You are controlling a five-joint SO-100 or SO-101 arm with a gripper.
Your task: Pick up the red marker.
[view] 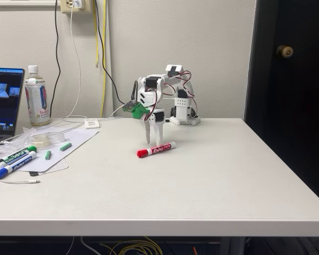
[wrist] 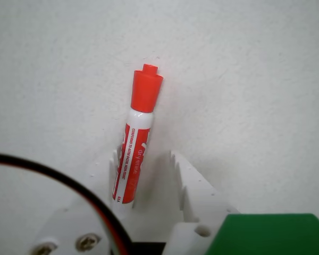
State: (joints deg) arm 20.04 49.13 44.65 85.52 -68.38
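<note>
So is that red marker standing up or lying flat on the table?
Lying flat. In the fixed view the red marker rests lengthwise on the table, cap on; the wrist view shows the open fingers either side of it.

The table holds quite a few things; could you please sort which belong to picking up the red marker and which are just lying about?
Job:
red marker, lying flat
end effector, open, fingers either side of the barrel

Lying about:
green marker
blue marker
bottle
laptop
tape roll
</note>
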